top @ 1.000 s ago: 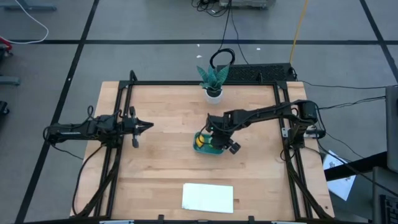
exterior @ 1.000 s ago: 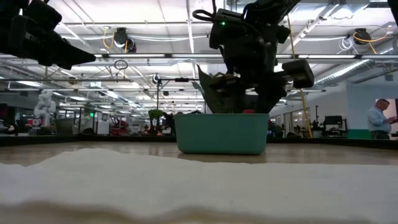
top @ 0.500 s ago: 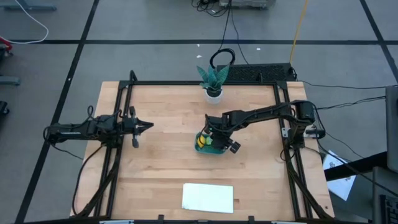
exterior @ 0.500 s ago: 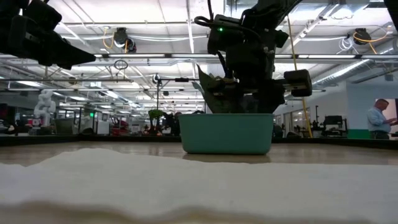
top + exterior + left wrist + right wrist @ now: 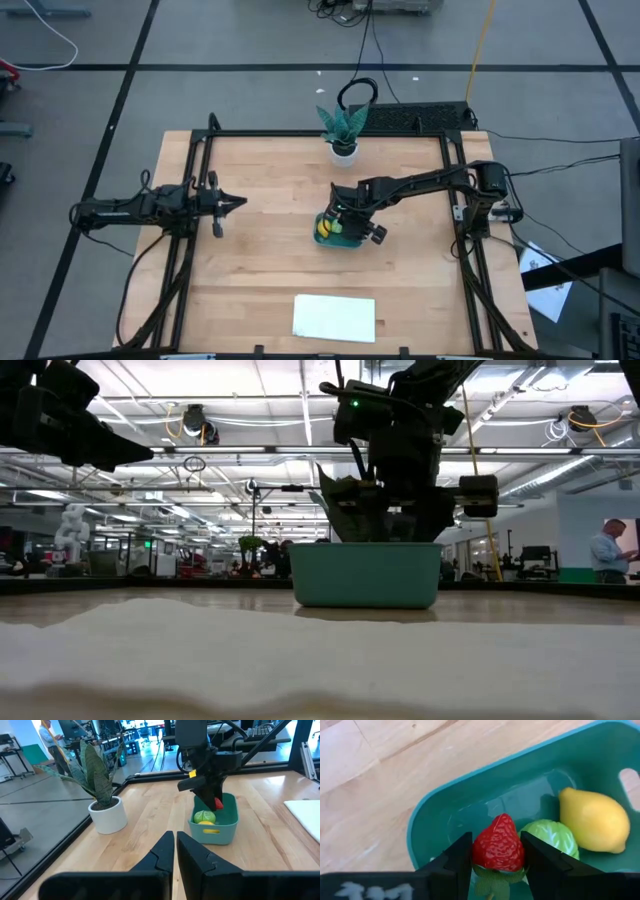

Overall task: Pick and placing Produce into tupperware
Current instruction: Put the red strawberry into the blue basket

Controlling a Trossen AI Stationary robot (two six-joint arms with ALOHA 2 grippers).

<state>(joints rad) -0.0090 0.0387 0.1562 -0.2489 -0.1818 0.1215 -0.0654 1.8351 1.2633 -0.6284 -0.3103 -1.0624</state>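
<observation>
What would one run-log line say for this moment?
right gripper: holds strawberry over tub | lemon, green piece: inside | left gripper: shut, waiting

R gripper [image 5: 496,851] (w/ strawberry [image 5: 498,843]) lowered into tub [image 5: 364,574].

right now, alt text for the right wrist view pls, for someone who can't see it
The right gripper holds a red strawberry between its two dark fingers, just above the inside of a teal tub. A yellow lemon and a round green piece already lie in the tub, which sits on a light wooden table.
</observation>
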